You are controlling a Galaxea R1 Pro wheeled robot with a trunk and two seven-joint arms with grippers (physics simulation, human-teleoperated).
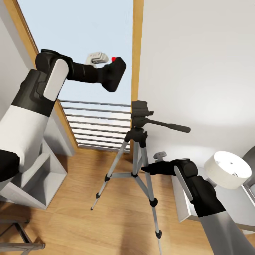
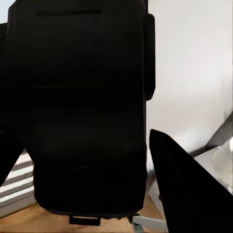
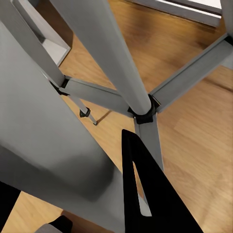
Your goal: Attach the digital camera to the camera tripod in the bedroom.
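Note:
In the head view my left gripper (image 1: 110, 75) is raised in front of the window, shut on the digital camera (image 1: 117, 70). The camera is a black box with a red button on top, and it hangs above and to the left of the tripod head. In the left wrist view its body (image 2: 82, 107) sits beside one black finger (image 2: 187, 194). The camera tripod (image 1: 141, 114) stands on the wood floor, its pan handle (image 1: 170, 125) pointing right. My right gripper (image 1: 146, 168) is low, closed around a silver tripod leg (image 3: 43, 131) that runs between its fingers (image 3: 145, 194).
A tall wood-framed window with a grey railing (image 1: 95, 124) lies behind the tripod. A white shelf unit (image 1: 39, 184) stands at left, with dark metal legs (image 1: 17, 237) at lower left. A white lamp (image 1: 230, 170) on a white table (image 1: 182, 203) is at right.

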